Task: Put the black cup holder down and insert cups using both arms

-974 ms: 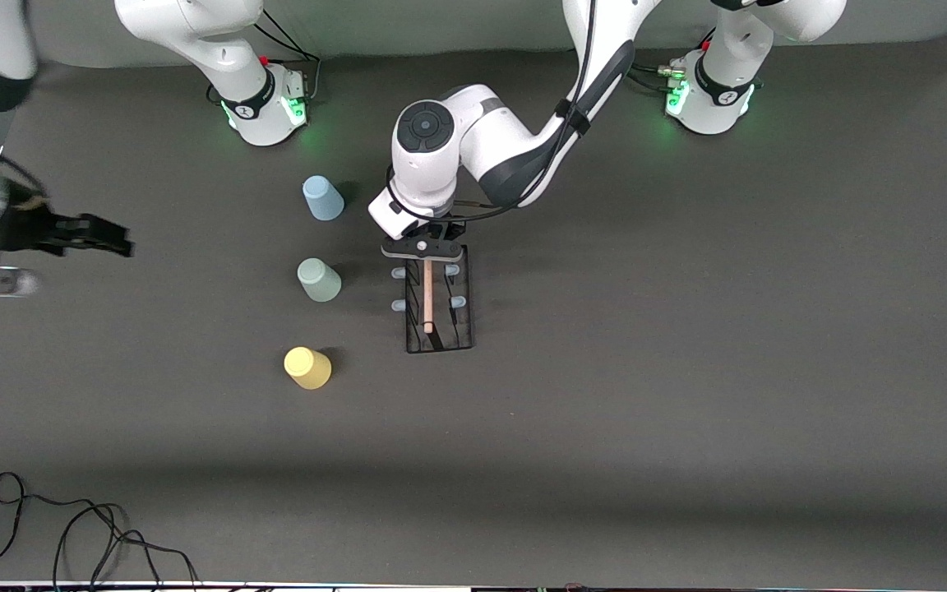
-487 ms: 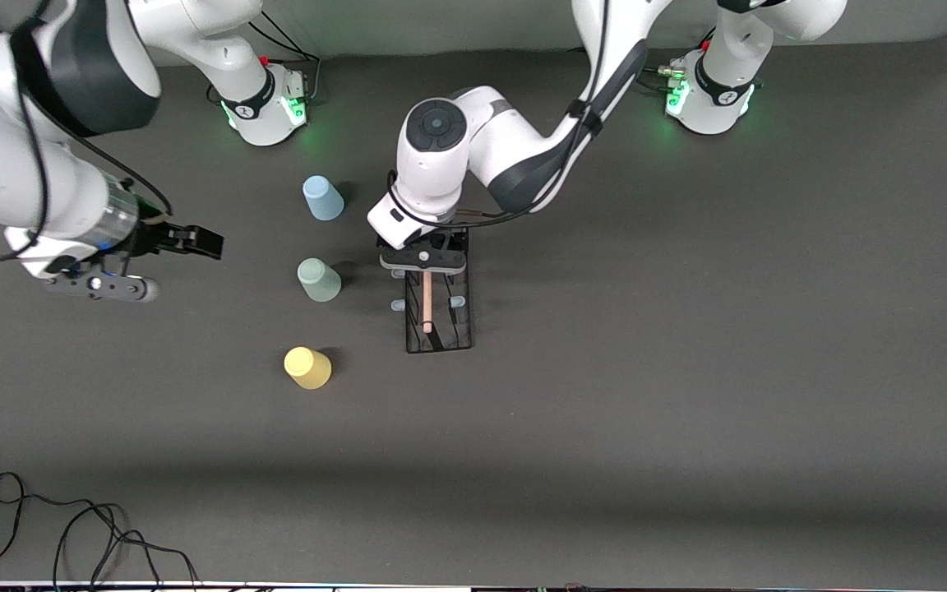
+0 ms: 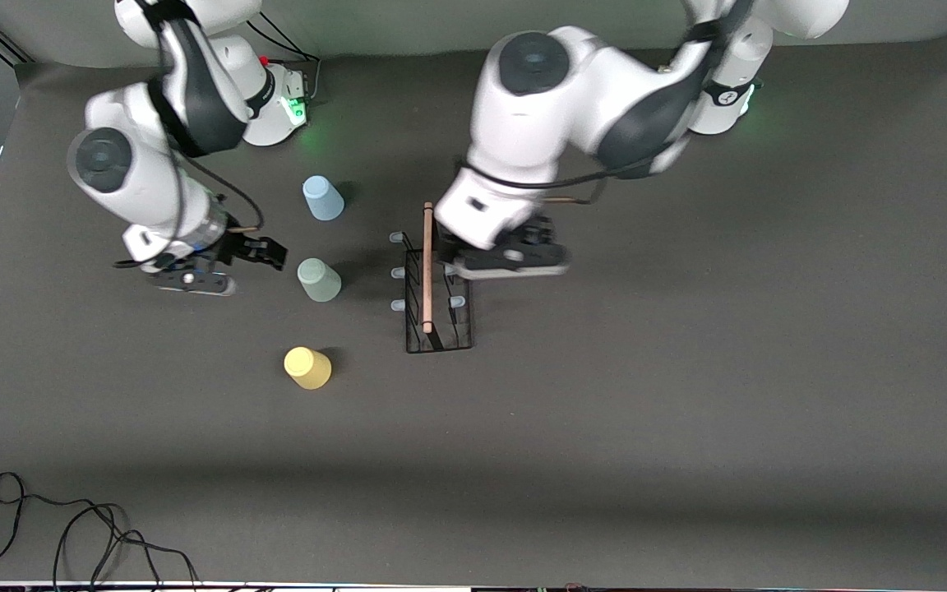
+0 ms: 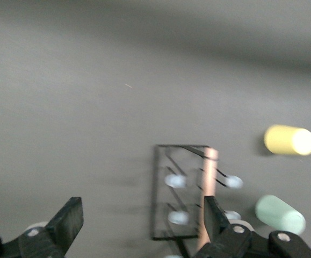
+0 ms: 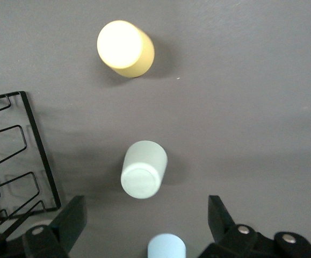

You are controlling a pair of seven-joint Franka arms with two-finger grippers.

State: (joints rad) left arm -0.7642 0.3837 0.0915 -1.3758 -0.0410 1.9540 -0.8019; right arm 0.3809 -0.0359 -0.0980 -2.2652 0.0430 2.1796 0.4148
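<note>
The black cup holder [image 3: 438, 300] stands on the table with its wooden rod [image 3: 427, 267] on top and nothing in it; it also shows as the holder [image 4: 179, 193] and the holder [image 5: 15, 156]. In a row beside it, toward the right arm's end, stand the blue cup [image 3: 323, 198], the green cup [image 3: 319, 279] and the yellow cup [image 3: 307, 367]. My left gripper [image 3: 515, 247] hangs open high above the holder's edge, empty; its own view shows the left gripper [image 4: 143, 217] beside the rod [image 4: 209, 183]. My right gripper [image 3: 270, 253] is open and well above the table beside the green cup [image 5: 143, 169], with the blue cup [image 5: 166, 246] between its fingers' line.
A black cable [image 3: 71, 526] lies coiled at the table's front corner on the right arm's end. The dark mat [image 3: 687, 370] covers the whole table.
My left gripper has opened, let go of the rod and risen, shifting toward the left arm's end. The right arm has swung in from the table's edge to the green cup.
</note>
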